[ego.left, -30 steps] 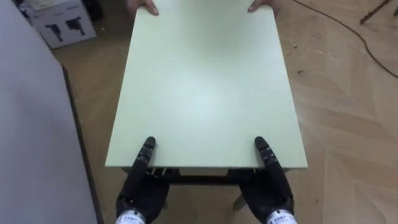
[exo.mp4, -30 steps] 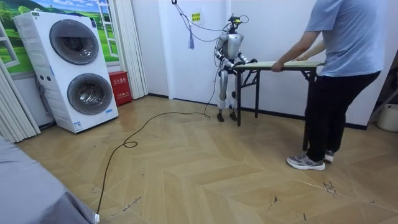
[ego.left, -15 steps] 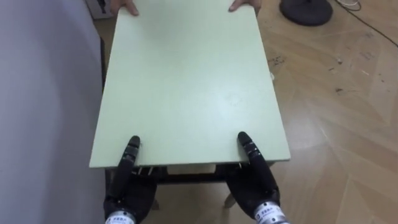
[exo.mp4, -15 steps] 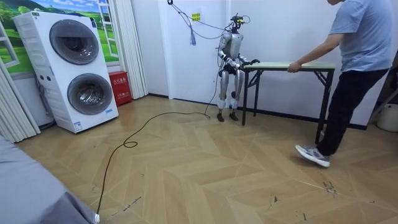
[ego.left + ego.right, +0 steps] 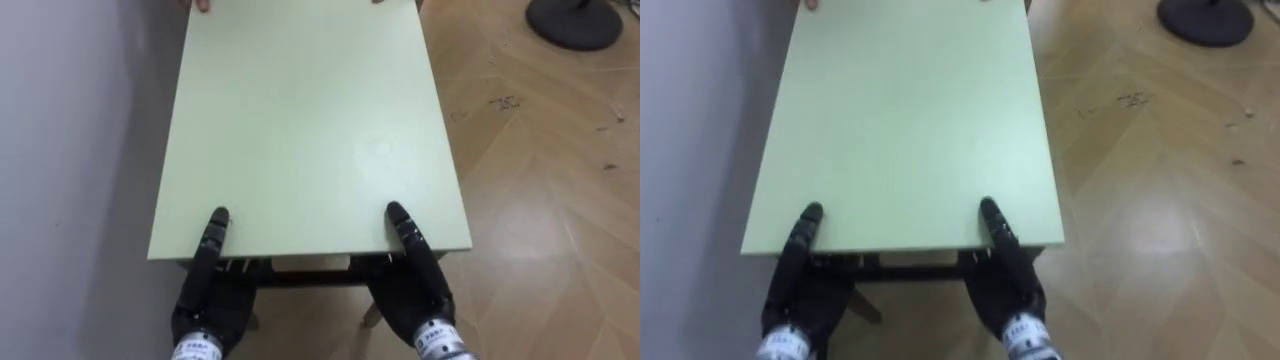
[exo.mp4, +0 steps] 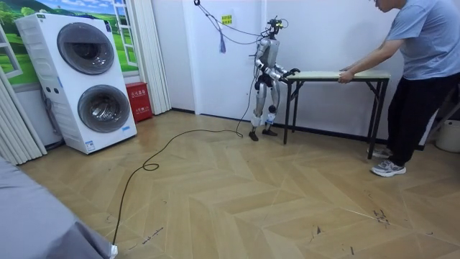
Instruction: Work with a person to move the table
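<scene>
Just beside a white wall (image 5: 70,150), the pale green table (image 5: 310,130) is held at both ends: the robot's left hand (image 5: 208,300) and right hand (image 5: 416,290) clamp its near edge, thumbs on top, while a person (image 6: 424,43) grips the far end.

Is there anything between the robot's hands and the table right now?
Nothing visible. The left hand and the right hand both sit at the near edge of the table, with no object between them and it.
</scene>
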Motion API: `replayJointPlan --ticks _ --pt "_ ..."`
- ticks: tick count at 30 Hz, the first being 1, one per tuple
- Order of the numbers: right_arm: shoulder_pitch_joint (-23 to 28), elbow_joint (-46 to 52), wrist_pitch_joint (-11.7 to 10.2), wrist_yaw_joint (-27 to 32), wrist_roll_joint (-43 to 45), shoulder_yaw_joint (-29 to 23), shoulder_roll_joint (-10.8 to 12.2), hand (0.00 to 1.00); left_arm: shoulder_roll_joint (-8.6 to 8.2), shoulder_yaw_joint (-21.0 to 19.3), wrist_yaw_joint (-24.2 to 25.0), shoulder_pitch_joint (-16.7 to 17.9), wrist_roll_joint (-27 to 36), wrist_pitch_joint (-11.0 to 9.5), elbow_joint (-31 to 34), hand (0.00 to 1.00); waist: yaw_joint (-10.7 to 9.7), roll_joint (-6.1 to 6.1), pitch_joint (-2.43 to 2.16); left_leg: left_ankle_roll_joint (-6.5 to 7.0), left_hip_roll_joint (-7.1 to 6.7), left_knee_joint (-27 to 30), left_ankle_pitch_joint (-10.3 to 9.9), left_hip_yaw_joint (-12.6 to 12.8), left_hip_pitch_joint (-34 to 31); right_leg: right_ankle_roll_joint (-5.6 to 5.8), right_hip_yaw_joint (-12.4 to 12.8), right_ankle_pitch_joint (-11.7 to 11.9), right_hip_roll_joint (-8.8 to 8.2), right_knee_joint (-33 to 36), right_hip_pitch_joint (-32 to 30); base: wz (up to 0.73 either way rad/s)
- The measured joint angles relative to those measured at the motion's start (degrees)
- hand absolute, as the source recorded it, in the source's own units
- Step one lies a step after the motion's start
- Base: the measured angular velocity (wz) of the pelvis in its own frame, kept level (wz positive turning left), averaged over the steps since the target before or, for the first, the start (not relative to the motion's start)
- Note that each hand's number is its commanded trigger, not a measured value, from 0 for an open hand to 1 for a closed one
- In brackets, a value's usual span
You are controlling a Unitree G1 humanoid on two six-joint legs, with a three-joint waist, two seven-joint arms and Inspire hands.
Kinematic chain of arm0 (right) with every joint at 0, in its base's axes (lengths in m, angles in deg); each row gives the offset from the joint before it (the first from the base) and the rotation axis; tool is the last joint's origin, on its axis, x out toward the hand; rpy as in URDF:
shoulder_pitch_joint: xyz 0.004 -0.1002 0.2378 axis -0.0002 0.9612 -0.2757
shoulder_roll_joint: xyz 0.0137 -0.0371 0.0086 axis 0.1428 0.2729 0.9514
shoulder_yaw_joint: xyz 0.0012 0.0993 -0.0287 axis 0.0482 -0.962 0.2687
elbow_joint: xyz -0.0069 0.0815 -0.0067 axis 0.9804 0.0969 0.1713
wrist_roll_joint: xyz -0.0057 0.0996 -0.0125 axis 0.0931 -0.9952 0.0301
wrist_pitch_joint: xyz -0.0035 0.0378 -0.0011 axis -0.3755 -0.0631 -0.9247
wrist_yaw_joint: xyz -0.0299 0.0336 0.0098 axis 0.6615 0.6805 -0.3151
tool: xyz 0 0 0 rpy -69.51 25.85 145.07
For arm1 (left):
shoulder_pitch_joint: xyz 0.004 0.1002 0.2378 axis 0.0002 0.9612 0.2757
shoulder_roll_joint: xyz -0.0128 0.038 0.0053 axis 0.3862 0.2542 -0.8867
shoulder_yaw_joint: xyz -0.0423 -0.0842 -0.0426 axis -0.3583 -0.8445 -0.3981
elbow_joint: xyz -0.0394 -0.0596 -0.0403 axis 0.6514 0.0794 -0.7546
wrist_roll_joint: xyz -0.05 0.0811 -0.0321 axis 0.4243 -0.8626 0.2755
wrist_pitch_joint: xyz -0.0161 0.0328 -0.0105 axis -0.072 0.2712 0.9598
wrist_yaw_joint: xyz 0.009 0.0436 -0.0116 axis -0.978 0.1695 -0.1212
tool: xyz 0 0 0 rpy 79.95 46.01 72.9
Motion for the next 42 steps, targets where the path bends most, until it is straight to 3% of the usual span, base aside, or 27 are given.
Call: replayJointPlan --ticks 1,3,8,10,12,13,14,15,18,21,27,42 --pt "0.11 0.00 0.66 0.24 0.06 -0.25 0.01 1.00 -0.06 0.01 -0.04 0.30 -0.03 0.01 -0.03 1.00 -0.29 0.08 0.02 0.00 -0.06 -0.12 0.00 -0.55 0.48 -0.05 2.26 -0.05 0.16 0.03 -0.05 0.17" --pt "0.08 0.01 1.08 0.24 0.48 -0.88 0.01 1.00 -0.42 -0.07 -0.06 0.30 -0.06 0.20 -0.17 1.00 -0.30 0.13 0.02 0.00 -0.76 -0.50 0.00 -0.61 0.48 -0.01 4.17 0.01 0.07 -1.00 0.41 0.06" --pt "0.68 0.00 1.78 1.13 0.86 -1.19 -0.26 1.00 -1.11 0.19 -0.06 0.52 -0.60 0.81 -1.47 1.00 -0.34 0.81 -0.01 0.05 -0.97 -1.80 0.01 -0.38 2.66 0.00 3.66 0.01 -1.67 6.48 -1.14 0.04" --pt "1.15 -0.04 2.32 1.64 2.02 -1.74 0.16 1.00 -1.25 0.26 -0.04 0.55 -0.60 0.83 -2.45 1.00 -0.32 1.08 0.14 0.32 -1.01 -2.14 -0.15 -0.95 3.75 0.02 5.56 -0.89 -3.03 12.69 -4.03 -0.03" --pt "1.06 -0.04 2.33 1.65 2.78 -1.87 0.25 1.00 -1.22 0.25 0.06 0.39 -0.60 0.76 -2.87 1.00 -0.41 1.16 0.19 0.35 -1.74 -2.61 -0.17 -2.16 3.41 -0.19 8.93 -2.32 -2.62 8.44 -6.78 0.01" --pt "1.36 -0.04 2.45 1.65 3.09 -2.20 0.26 1.00 -1.21 0.24 0.24 0.12 -0.58 1.18 -3.66 1.00 -0.53 0.96 0.10 0.35 -2.61 -2.69 -0.17 -2.16 3.45 -0.17 10.37 -0.78 -2.64 4.62 -8.44 0.24" --pt "1.71 -0.22 2.52 1.65 3.33 -2.58 0.16 1.00 -1.46 0.41 0.48 -0.20 -0.57 1.44 -4.70 1.00 -1.10 1.39 0.03 0.34 -2.80 -2.76 -0.18 -2.49 3.73 -0.33 10.49 -0.18 -2.60 5.36 -8.46 0.36" --pt "2.33 -0.37 2.82 1.65 3.67 -3.18 0.12 1.00 -1.58 0.50 0.51 -0.26 -0.57 2.07 -5.46 1.00 -1.40 1.75 -0.33 0.26 -2.83 -3.58 -0.16 -2.00 4.30 -0.29 9.72 -0.16 -2.49 4.31 -7.13 0.30" --pt "2.70 -0.42 3.03 1.65 3.66 -3.28 0.04 1.00 -1.51 0.31 1.11 -0.25 -0.58 2.48 -6.17 1.00 -1.98 1.68 -0.31 -0.07 -2.37 -4.44 0.05 -1.51 4.74 -0.51 8.69 0.46 -1.76 2.56 -5.28 0.18" --pt "2.96 -1.25 3.04 1.63 3.68 -3.29 -0.10 1.00 -1.48 0.36 1.90 -0.28 -0.60 3.00 -7.60 1.00 -1.83 1.56 -0.32 0.01 -2.38 -5.87 0.10 0.26 6.28 0.03 8.97 0.96 -1.57 0.65 -3.73 -0.01" --pt "3.22 -3.05 3.59 1.07 3.57 -3.23 0.45 1.00 -1.00 -0.15 2.28 -0.13 -1.78 3.53 -8.24 1.00 -1.80 0.75 -0.32 0.11 -2.89 -7.99 0.15 0.47 9.19 0.87 9.04 2.12 -1.16 -3.14 -0.17 -0.01" --pt "3.62 -5.22 3.44 -2.20 3.66 -3.25 1.35 1.00 -1.03 -0.36 2.68 0.22 -3.08 4.02 -8.35 1.00 0.00 0.66 -0.35 0.11 -2.51 -9.15 0.15 1.28 10.13 0.60 10.03 2.88 -0.37 -4.18 0.08 -0.03"
